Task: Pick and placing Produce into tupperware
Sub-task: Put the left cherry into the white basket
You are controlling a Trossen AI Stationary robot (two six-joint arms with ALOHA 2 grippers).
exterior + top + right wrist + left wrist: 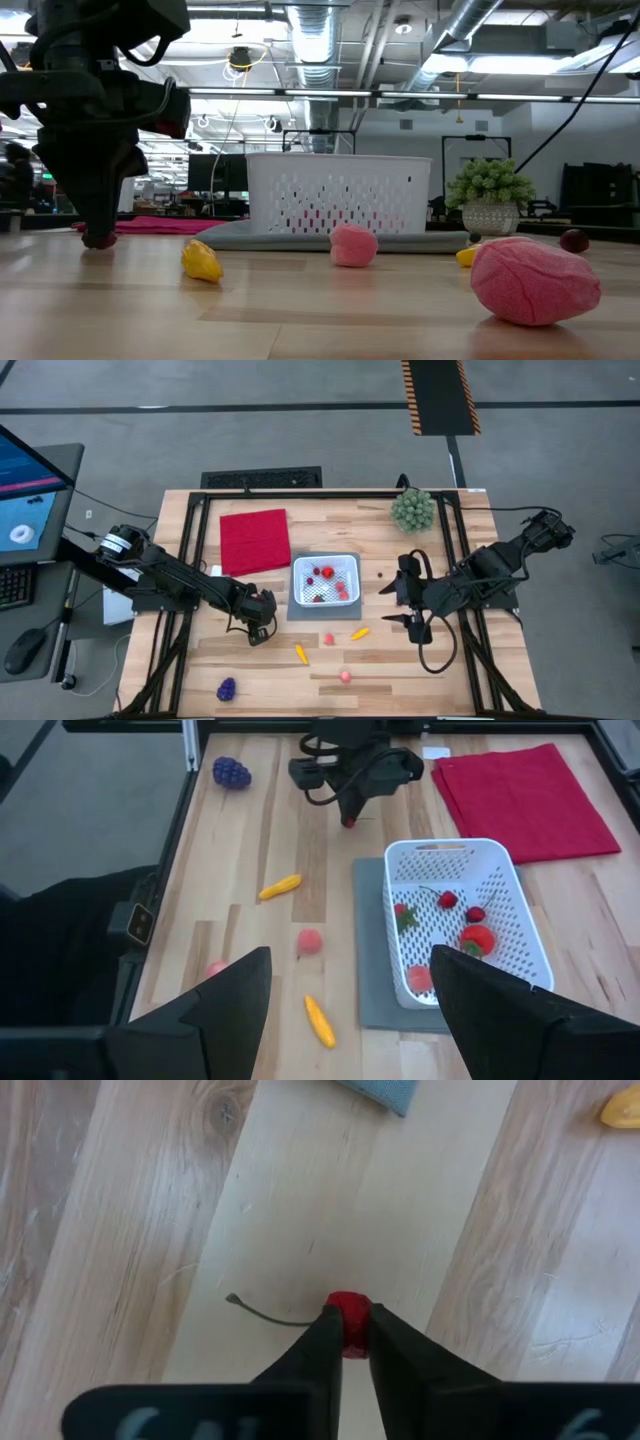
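The white tupperware [325,580] stands on a grey mat and holds several small red pieces. Loose produce lies on the wood nearer the near edge: a pink piece [328,639], an orange one [359,632], a yellow one [301,653], another pink one [345,676] and the purple grape bunch [227,688]. My left gripper [262,632] is down at the table, to the left of the mat's near corner, shut on a tiny red fruit [347,1308]. My right gripper [402,606] hovers open to the right of the tupperware and touches nothing. My left gripper [347,1320] pinches the tiny red fruit between its two fingertips [325,1330], coming from above and pointing down. The fruit's underside [100,241] sits at the table surface. Its thin dark stem [262,1315] trails out sideways over the wood.
A flat red cloth [254,540] lies left of the tupperware, toward the far edge. A green spiky ball plant [413,508] stands at the far right. A small dark piece [382,573] lies right of the tupperware. A black frame runs along the table's edges.
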